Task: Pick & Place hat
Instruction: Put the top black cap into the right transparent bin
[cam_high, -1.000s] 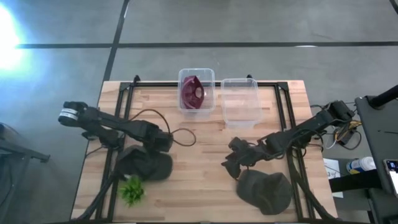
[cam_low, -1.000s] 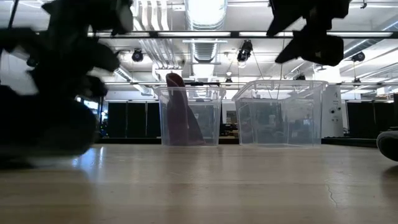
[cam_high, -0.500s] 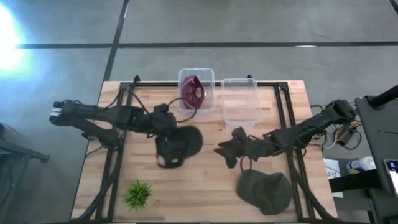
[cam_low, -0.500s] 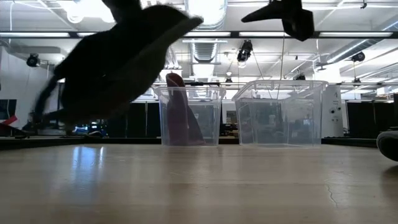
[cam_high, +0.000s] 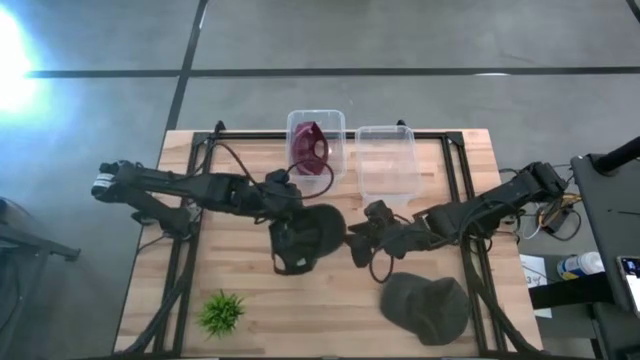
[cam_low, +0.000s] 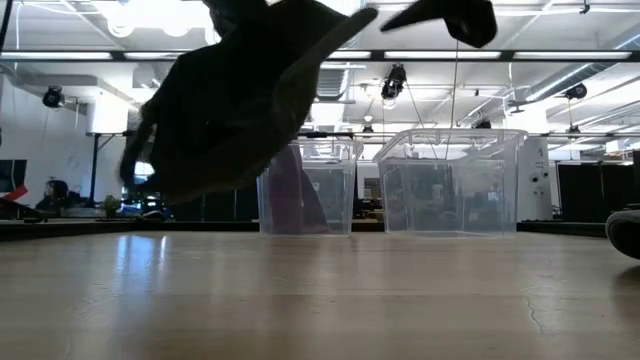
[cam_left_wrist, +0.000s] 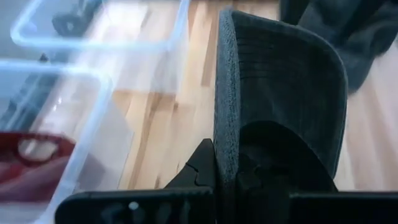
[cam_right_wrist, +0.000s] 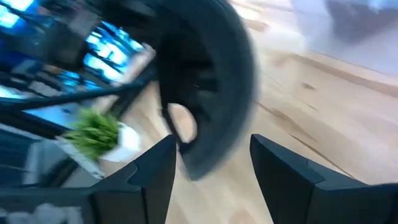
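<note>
High view: left gripper holds dark hat aloft, seemingly mid-table.

No text, label, brand, number or sign can be read in any view: nothing legible shows on the hats, the clear plastic bins, the wooden table, the arms or in the room behind.
</note>
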